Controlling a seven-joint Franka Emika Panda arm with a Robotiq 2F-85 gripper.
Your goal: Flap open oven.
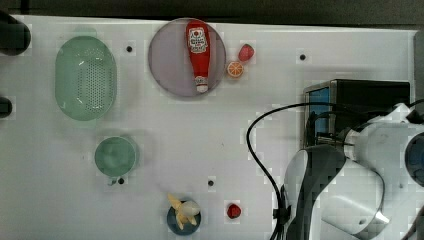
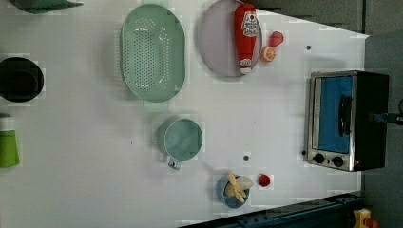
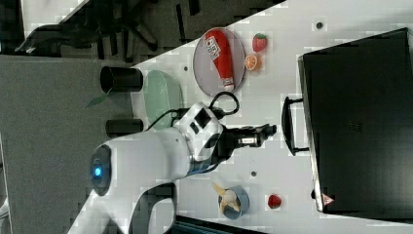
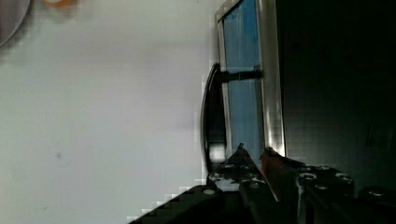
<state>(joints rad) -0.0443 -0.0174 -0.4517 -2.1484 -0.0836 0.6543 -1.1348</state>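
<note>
I see the oven at the left view's right edge of the white surface, door shut, blue glass facing the surface and the dark handle standing off it. In the right view the oven reads as a black box with the handle projecting toward the arm. The gripper is at that handle, though I cannot tell whether it has closed on it; the fingers are nearly together. In the top view the arm covers much of the oven front.

On the plate lies a ketchup bottle, with a strawberry and an orange half just beside the plate. A green colander and a green cup lie at the top view's left. A blue bowl holds a banana, a second strawberry near it.
</note>
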